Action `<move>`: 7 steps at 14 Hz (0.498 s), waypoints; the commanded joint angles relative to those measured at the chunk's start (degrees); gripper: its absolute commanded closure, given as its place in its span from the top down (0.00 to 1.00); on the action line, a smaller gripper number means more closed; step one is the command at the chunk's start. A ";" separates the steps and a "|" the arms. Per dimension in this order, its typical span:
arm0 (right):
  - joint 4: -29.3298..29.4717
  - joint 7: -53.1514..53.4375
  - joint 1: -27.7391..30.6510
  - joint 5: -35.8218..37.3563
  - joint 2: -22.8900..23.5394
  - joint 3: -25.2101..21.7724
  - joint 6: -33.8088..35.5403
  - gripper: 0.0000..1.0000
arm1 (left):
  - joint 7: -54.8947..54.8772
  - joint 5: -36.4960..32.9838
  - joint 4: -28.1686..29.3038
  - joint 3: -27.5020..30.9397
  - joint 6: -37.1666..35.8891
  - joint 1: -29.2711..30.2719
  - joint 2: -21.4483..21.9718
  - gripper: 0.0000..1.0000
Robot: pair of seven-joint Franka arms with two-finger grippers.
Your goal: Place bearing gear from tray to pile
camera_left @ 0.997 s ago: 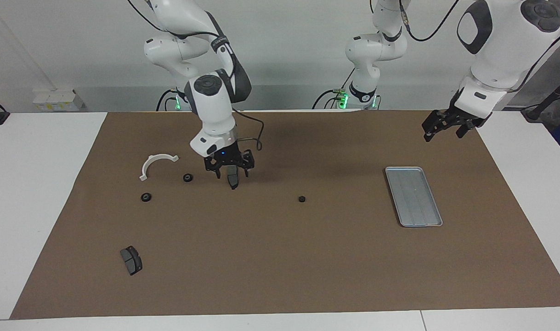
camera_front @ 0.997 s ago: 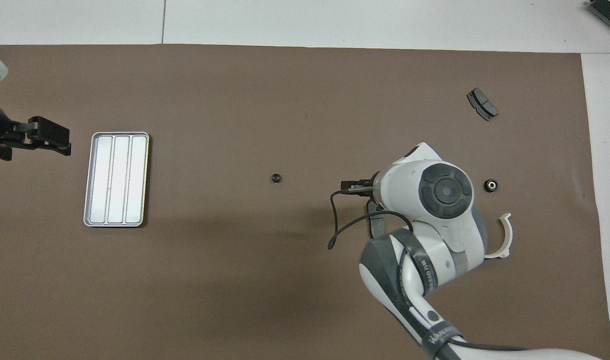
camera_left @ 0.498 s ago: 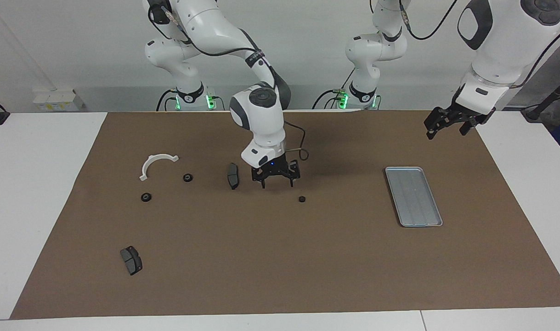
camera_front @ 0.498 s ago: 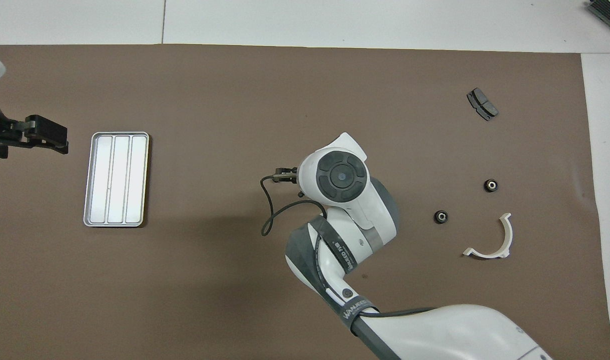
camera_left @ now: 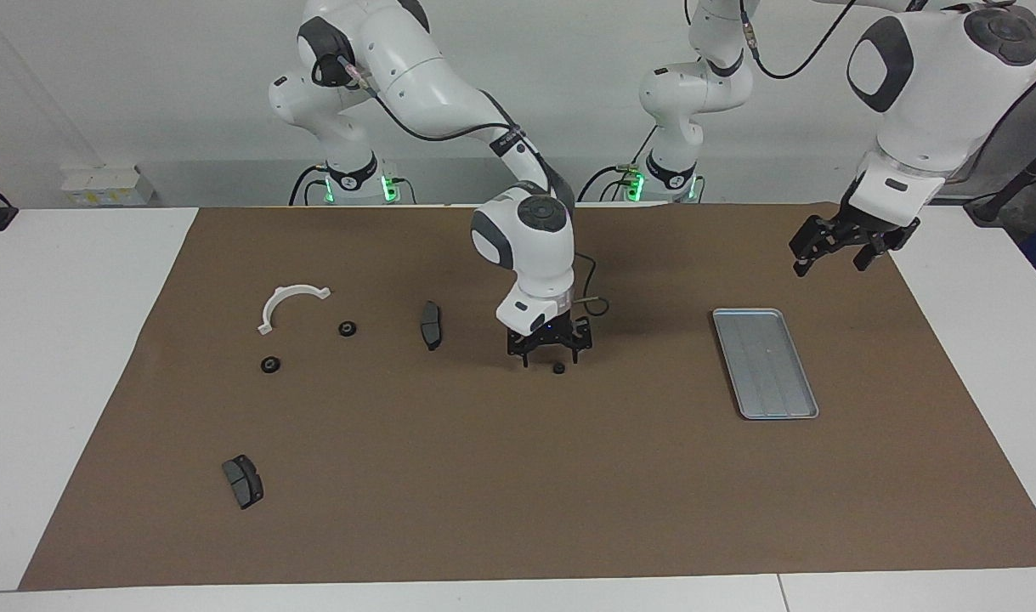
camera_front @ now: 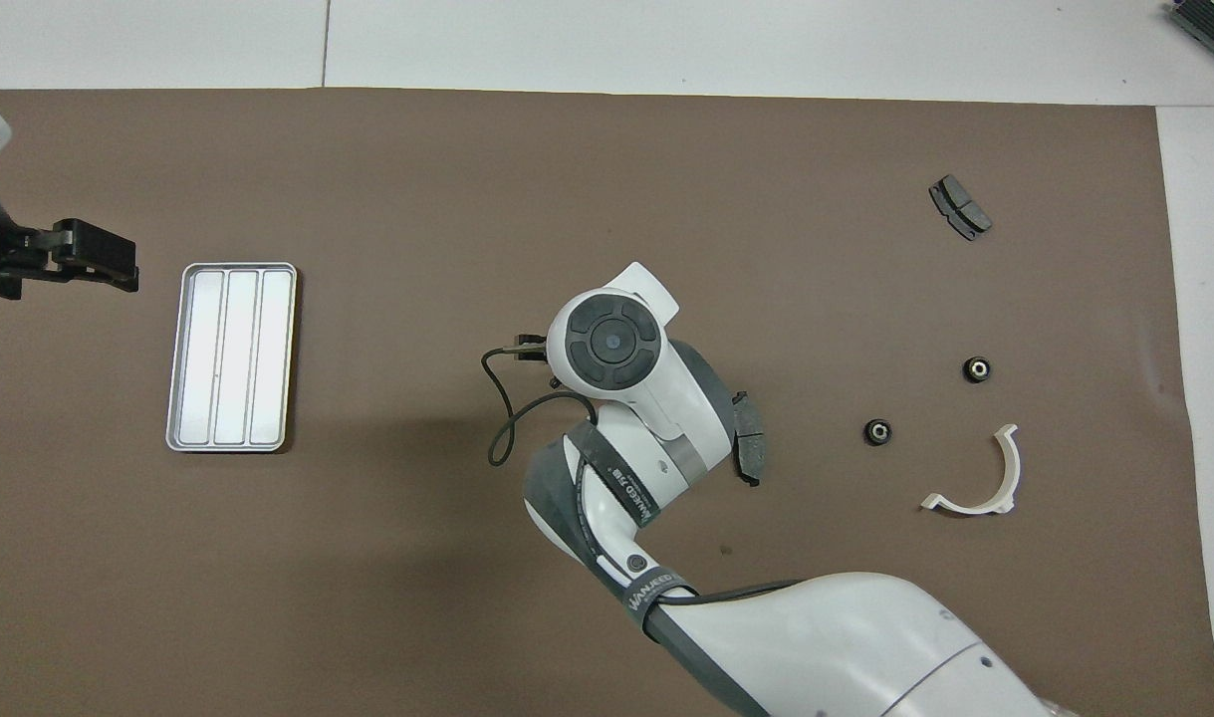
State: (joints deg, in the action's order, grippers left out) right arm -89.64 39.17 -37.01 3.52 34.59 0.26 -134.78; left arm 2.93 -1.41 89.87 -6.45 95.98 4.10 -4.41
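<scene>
A small black bearing gear (camera_left: 558, 368) lies on the brown mat mid-table, apart from the tray. My right gripper (camera_left: 552, 357) is open and low over it, fingers on either side; whether they touch it I cannot tell. In the overhead view the right arm's wrist (camera_front: 611, 341) hides both. The silver tray (camera_left: 743, 315) (camera_front: 230, 267) is empty, toward the left arm's end. The pile lies toward the right arm's end: a white half-ring bracket (camera_left: 284, 294) (camera_front: 1006, 478), a brake pad (camera_left: 431, 325) (camera_front: 749, 440) and two more gears (camera_left: 347, 328) (camera_left: 269, 365). My left gripper (camera_left: 830, 252) (camera_front: 81, 265) waits open in the air beside the tray.
A second brake pad (camera_left: 243, 481) (camera_front: 960, 207) lies farther from the robots, at the right arm's end. The two pile gears also show in the overhead view (camera_front: 876, 432) (camera_front: 978, 369). The brown mat (camera_left: 518, 510) covers most of the white table.
My right gripper has left the brake pad on the mat and moved toward the left arm's end, coming down over the lone gear. The left gripper has barely shifted.
</scene>
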 commanded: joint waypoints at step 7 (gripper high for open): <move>0.35 1.61 -1.31 3.08 1.45 0.01 -3.64 0.60 | -0.65 0.79 2.77 -0.15 0.79 1.09 2.56 1.00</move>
State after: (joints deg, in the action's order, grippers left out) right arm -89.60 39.17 -37.87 5.01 35.26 0.26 -137.42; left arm 2.93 -1.39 90.42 -6.31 96.01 4.26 -3.59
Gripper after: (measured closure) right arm 0.396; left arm 0.000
